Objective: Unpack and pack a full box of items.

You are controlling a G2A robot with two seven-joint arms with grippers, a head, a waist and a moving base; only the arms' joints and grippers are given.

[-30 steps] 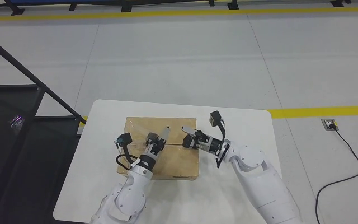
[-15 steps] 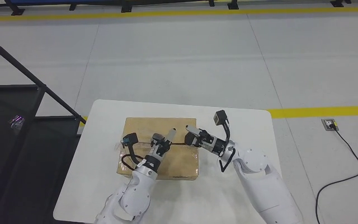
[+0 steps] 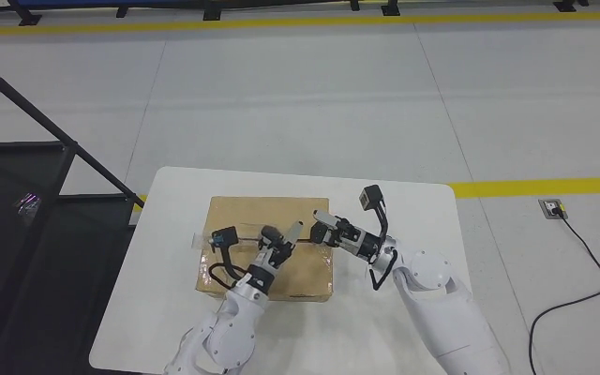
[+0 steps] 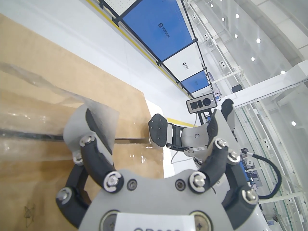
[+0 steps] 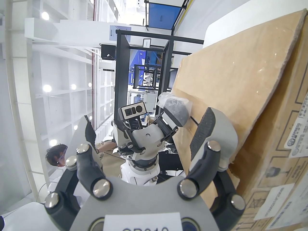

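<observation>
Top view, rectangular cardboard box (image 3: 246, 212), crinkled clear tape (image 4: 45, 88)

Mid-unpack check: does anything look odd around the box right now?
Yes. The clear tape strip stands peeled up from the top seam of the brown cardboard box and clings, crumpled, over one finger of the open left end effector instead of lying flat.

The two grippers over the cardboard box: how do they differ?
The left gripper has clear tape clinging to one finger; the right gripper has bare fingers. The left gripper hovers nearer the middle of the box, the right gripper by its edge. Both are open.
</observation>
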